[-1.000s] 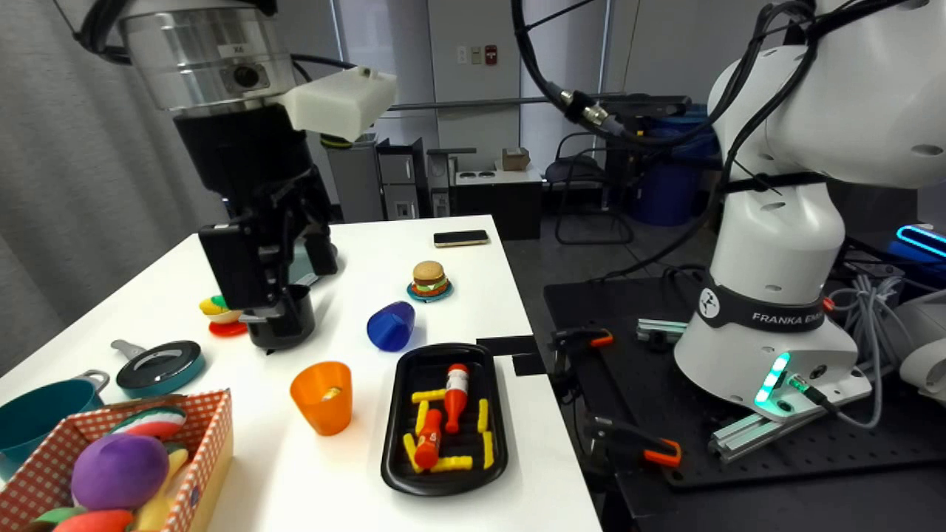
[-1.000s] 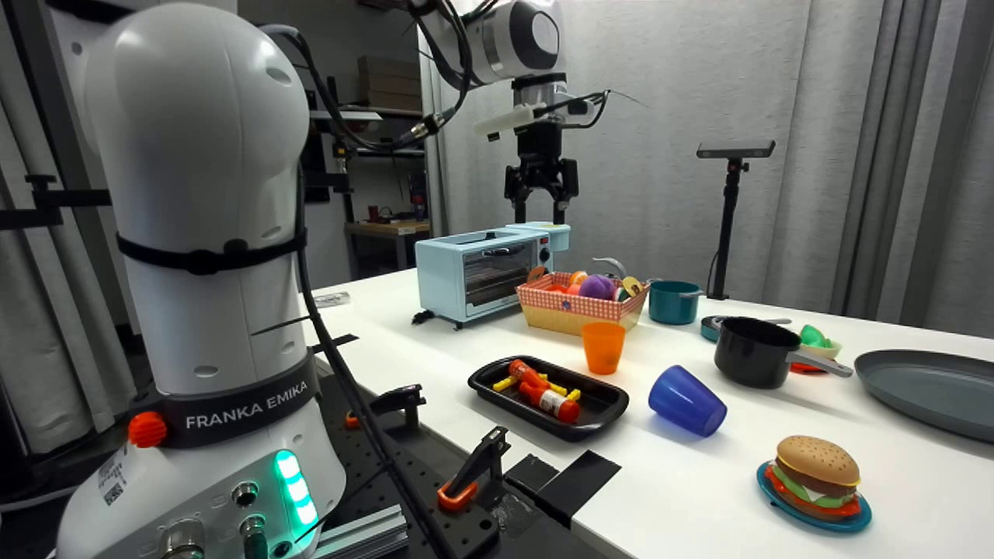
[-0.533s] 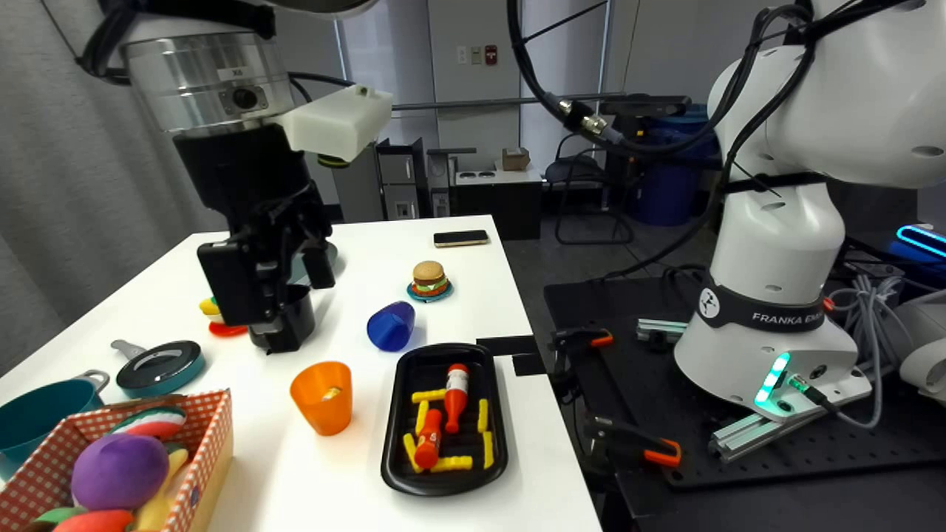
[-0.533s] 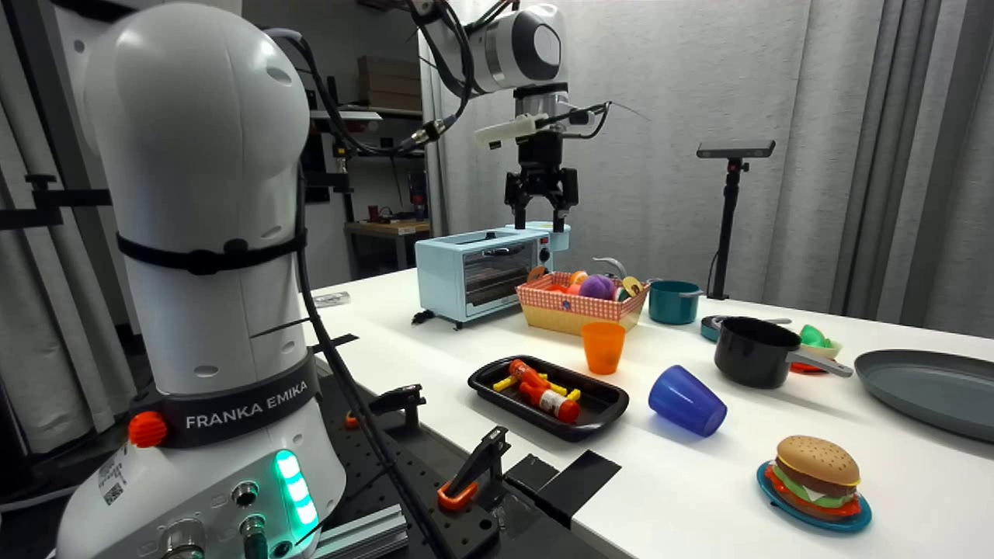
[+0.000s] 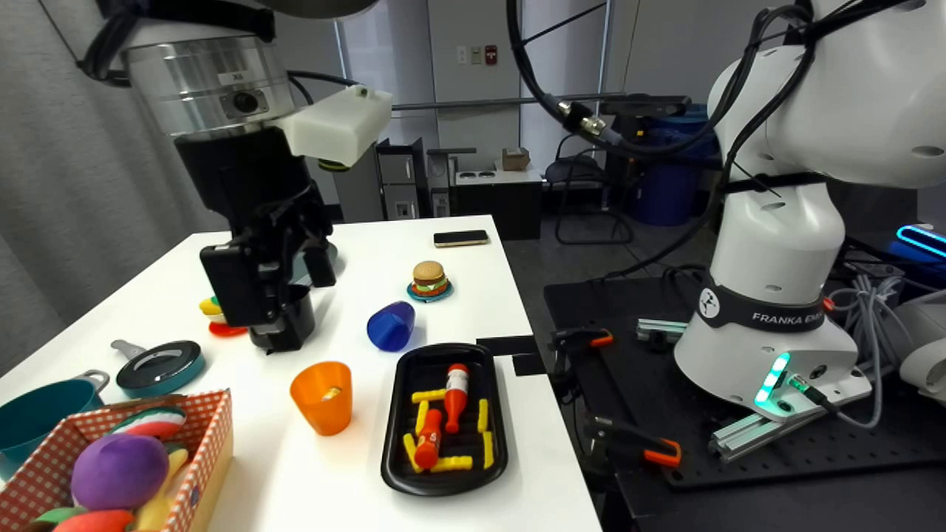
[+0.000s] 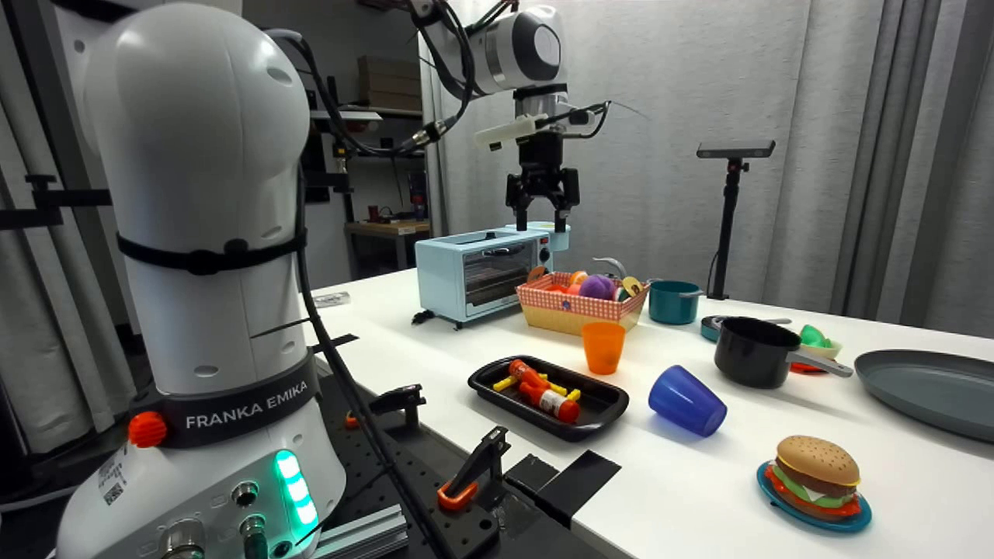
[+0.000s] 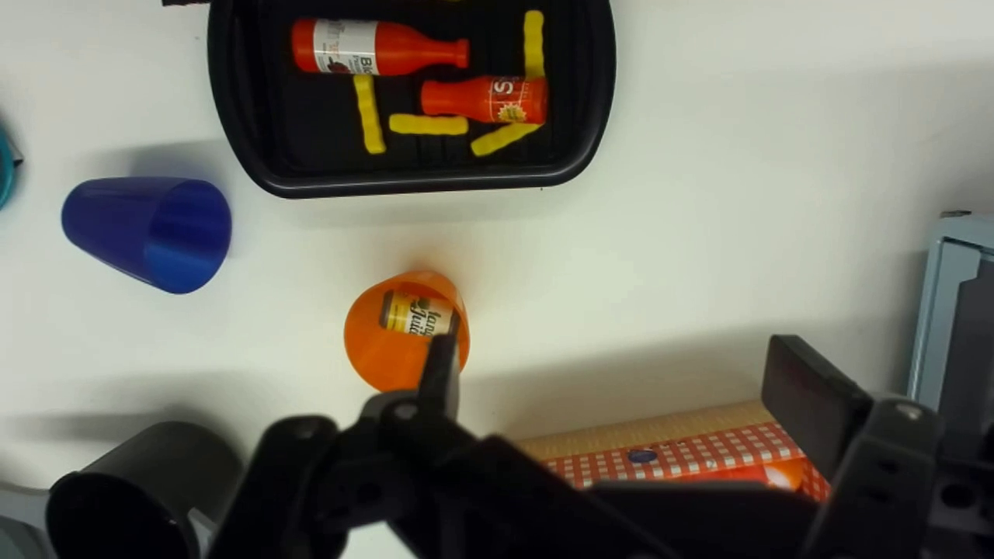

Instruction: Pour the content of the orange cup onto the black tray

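The orange cup [image 5: 323,406] stands upright on the white table in both exterior views [image 6: 603,349]. In the wrist view the cup [image 7: 380,349] holds a small bottle with a yellow and white label [image 7: 419,313]. The black tray [image 5: 443,485] lies beside the cup, between it and the robot base, and also shows in the wrist view [image 7: 419,183]. Two red bottles [image 6: 543,396] and several yellow sticks lie in it. My gripper [image 7: 613,365] is open and empty, well above the table; one finger overlaps the cup's edge in the wrist view. It also shows in an exterior view [image 6: 541,223].
A blue cup [image 6: 687,400] lies on its side near the tray. A checkered basket of toy food [image 6: 571,310] and a light blue toaster oven [image 6: 477,272] stand nearby. A black pot [image 6: 753,353], a toy burger [image 6: 817,473] and a teal pot [image 5: 44,414] are also on the table.
My gripper has come down slightly between the earliest frames and the half-second ones, and has barely moved since. It stays open. The cup and tray have not moved.
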`<state>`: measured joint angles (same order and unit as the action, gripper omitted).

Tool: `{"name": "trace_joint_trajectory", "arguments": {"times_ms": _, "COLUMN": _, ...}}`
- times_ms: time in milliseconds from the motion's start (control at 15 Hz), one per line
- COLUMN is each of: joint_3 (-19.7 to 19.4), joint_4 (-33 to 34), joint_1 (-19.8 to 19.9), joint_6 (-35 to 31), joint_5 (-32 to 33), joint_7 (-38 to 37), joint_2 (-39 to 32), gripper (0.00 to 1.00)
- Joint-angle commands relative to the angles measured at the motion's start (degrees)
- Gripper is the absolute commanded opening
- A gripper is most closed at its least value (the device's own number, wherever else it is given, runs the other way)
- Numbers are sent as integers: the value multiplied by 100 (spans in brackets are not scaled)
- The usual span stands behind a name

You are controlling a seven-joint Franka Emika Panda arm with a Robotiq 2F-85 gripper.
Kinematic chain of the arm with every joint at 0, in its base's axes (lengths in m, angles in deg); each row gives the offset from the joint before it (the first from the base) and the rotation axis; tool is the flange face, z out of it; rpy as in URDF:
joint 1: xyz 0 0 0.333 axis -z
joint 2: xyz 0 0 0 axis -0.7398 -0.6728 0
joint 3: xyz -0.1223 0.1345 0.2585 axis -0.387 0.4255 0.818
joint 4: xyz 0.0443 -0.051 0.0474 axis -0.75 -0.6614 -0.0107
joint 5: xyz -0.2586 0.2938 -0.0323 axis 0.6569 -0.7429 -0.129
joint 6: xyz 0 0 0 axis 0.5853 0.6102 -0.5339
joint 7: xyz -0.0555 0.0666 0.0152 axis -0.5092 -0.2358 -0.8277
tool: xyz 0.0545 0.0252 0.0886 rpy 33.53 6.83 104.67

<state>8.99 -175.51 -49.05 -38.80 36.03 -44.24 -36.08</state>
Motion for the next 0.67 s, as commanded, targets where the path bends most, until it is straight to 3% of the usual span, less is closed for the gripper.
{"name": "trace_joint_trajectory", "arguments": {"times_ms": 0, "joint_3": -138, "joint_4": 77, "joint_1": -119, "joint_6": -6, "joint_5": -35, "joint_7": 40, "joint_2": -107, "gripper": 100}}
{"name": "trace_joint_trajectory", "arguments": {"times_ms": 600, "joint_3": -515, "joint_4": 792, "joint_1": -16, "joint_6": -24, "joint_5": -57, "joint_7": 119, "joint_2": -1226, "gripper": 100}}
